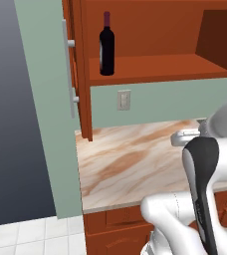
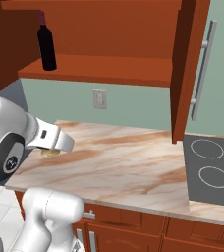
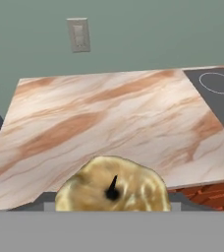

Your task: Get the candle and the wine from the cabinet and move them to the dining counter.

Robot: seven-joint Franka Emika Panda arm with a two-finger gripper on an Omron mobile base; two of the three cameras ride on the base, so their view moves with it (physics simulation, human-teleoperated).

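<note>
The candle (image 3: 113, 189), a squat yellowish lump with a dark wick, sits low in the hand view between my fingers. In the right base view the candle (image 2: 50, 153) hangs under my hand, just above the wall counter's left part, and my gripper (image 2: 51, 149) is shut on it. The wine (image 1: 106, 47), a dark bottle with a maroon neck, stands upright at the left end of the shelf in the open cabinet (image 1: 155, 67). From the right the wine (image 2: 47, 47) shows high above my hand. The dining counter is out of view.
The tan marble wall counter (image 2: 128, 167) spreads below the cabinet, with a black stovetop (image 2: 210, 170) at its right end. An open cabinet door (image 2: 185, 74) juts out above it. A wall outlet (image 3: 78, 34) sits on the green wall behind.
</note>
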